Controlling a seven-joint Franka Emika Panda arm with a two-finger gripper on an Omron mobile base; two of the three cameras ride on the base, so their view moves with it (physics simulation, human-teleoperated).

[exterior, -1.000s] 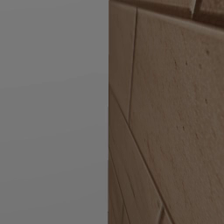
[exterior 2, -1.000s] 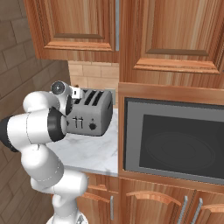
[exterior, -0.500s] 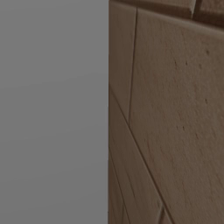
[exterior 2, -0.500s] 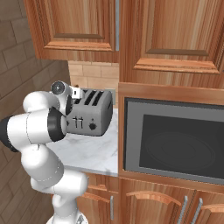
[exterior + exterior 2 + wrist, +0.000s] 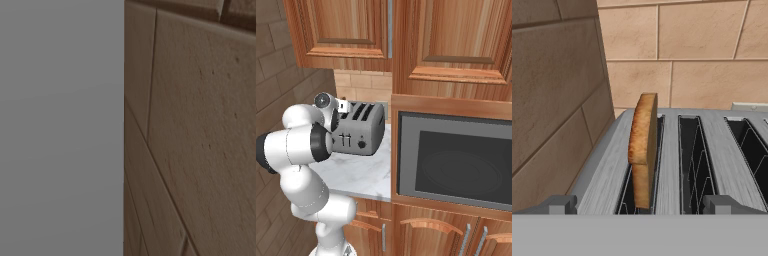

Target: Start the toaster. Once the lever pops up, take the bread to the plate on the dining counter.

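From the left, in the right base view we meet a brick wall [image 5: 276,85], then our white arm [image 5: 301,150] bent in front of the toaster [image 5: 358,131]. The toaster sits on a pale marbled counter [image 5: 361,175] in the corner, under wooden wall cabinets [image 5: 406,40], with a dark-fronted microwave [image 5: 456,160] set in wood just to its right. It is a boxy silver-grey appliance, wider than tall, with long dark slots in its top and small dark controls on the side facing us.

In the hand view we look down on its brushed metal top from close by. The bread [image 5: 643,145] stands upright in the leftmost slot, about half of it rising above the slot: a brown slice seen nearly edge-on, with a darker crust. The slots to its right show wire guides inside. Our gripper's [image 5: 639,204] two tips sit far apart at the bottom, wide and holding nothing, to either side of the bread's slot.
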